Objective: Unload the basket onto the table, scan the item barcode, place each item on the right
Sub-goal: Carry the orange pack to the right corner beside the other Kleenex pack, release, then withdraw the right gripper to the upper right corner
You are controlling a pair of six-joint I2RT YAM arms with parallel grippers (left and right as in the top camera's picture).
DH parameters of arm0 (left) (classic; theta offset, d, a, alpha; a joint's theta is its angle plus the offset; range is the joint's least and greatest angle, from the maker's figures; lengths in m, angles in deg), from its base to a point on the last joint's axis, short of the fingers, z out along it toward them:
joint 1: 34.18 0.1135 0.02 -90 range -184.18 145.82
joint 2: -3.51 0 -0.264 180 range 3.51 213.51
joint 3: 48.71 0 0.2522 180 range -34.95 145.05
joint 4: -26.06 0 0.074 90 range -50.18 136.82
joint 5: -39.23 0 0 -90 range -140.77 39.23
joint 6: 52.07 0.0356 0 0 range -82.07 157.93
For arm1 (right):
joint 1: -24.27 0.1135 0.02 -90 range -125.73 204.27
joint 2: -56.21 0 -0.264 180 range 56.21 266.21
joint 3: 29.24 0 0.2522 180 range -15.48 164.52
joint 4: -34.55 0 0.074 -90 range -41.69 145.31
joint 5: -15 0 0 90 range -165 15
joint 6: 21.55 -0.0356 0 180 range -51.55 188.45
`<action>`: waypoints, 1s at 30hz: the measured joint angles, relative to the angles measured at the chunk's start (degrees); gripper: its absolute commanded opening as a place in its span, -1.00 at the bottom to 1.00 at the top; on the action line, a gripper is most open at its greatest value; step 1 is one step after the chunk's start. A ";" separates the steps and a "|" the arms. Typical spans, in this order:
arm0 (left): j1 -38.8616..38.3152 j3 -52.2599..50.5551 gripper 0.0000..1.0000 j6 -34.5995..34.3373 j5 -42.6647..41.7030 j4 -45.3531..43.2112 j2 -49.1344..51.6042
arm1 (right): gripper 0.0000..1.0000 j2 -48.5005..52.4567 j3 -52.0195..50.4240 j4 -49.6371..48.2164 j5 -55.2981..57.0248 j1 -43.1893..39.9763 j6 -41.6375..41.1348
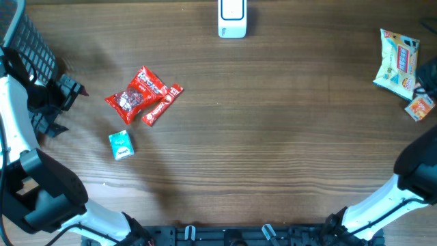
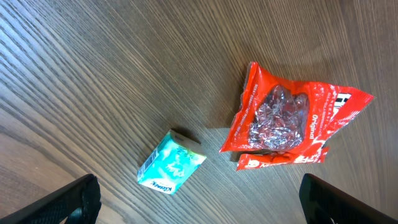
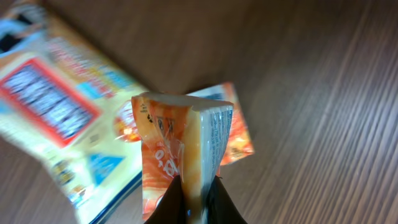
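My right gripper [image 3: 196, 198] is shut on a small orange packet [image 3: 180, 140] and holds it edge-up well above the wood table. In the overhead view this orange packet [image 1: 420, 107] sits at the far right edge. The white barcode scanner [image 1: 232, 19] stands at the middle of the table's back edge, far from the packet. My left gripper [image 1: 67, 108] hangs open at the far left, nothing between its fingers [image 2: 69, 200]. Just ahead of it lie a teal tissue pack [image 2: 171, 163] and a red snack bag [image 2: 286, 118].
A yellow and blue snack bag [image 1: 397, 61] lies at the back right, just beyond the held packet, blurred in the right wrist view [image 3: 56, 106]. A red bar [image 1: 162, 104] lies beside the red bag. A black ribbed object [image 1: 31, 44] sits at the back left corner.
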 measured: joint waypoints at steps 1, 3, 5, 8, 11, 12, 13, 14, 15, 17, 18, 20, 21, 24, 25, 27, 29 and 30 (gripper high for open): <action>0.00 0.00 1.00 0.00 0.00 -0.02 0.00 | -0.91 0.04 -0.63 -0.46 -0.33 -1.01 -0.39; 0.00 0.00 1.00 0.00 0.00 0.00 0.00 | -0.91 0.04 -1.51 -1.36 -0.66 -2.43 -0.76; 0.00 0.00 1.00 0.00 0.00 0.00 0.00 | -0.91 0.04 -2.25 -2.40 -0.66 -3.65 -0.98; 0.00 0.00 1.00 0.00 0.00 0.00 0.00 | -0.92 0.04 -3.63 -3.56 0.74 -5.20 -2.03; 0.00 0.00 1.00 0.00 0.00 0.00 0.00 | -0.91 0.04 -5.09 -4.24 2.23 -6.29 -3.13; 0.00 0.00 1.00 0.00 0.00 0.00 0.00 | -0.91 0.04 -5.81 -4.76 2.64 -6.71 -3.39; 0.00 0.00 1.00 0.00 0.00 0.00 0.00 | -0.91 0.04 -6.40 -4.96 2.84 -7.10 -3.56; 0.00 0.00 1.00 0.02 0.00 0.00 0.00 | -0.91 0.04 -7.26 -5.29 3.02 -7.58 -3.58; 0.00 0.00 1.00 0.00 0.00 0.02 0.00 | -0.92 0.04 -8.04 -5.64 3.10 -8.13 -3.76; 0.00 0.00 1.00 0.00 0.00 0.02 0.00 | -0.91 0.04 -9.22 -6.05 3.28 -9.11 -3.85; 0.00 0.00 1.00 0.02 0.00 0.02 0.00 | -0.90 0.04 -9.70 -6.19 3.30 -9.62 -4.00; 0.00 0.00 1.00 0.02 0.00 0.00 0.00 | -0.35 0.04 -10.54 -6.60 3.56 -10.47 -4.00; 0.00 0.00 1.00 0.00 0.00 0.02 0.00 | -0.04 0.04 -10.75 -6.69 3.67 -10.75 -4.00; 0.00 0.00 1.00 0.02 0.00 0.00 0.00 | 0.84 0.04 -11.26 -7.21 3.91 -11.34 -4.42; 0.00 0.00 1.00 0.00 0.00 0.02 0.00 | 0.93 0.04 -11.26 -7.58 3.91 -11.39 -4.15; 0.00 0.00 1.00 0.00 0.00 0.02 0.00 | 0.99 0.04 -11.26 -8.33 3.65 -11.39 -3.02; 0.00 0.00 1.00 0.00 0.00 0.02 0.00 | 0.99 0.04 -11.26 -8.35 2.49 -11.39 -1.97; 0.00 0.00 1.00 0.00 0.00 0.02 0.00 | 0.99 0.04 -11.23 -8.31 1.86 -11.39 -1.73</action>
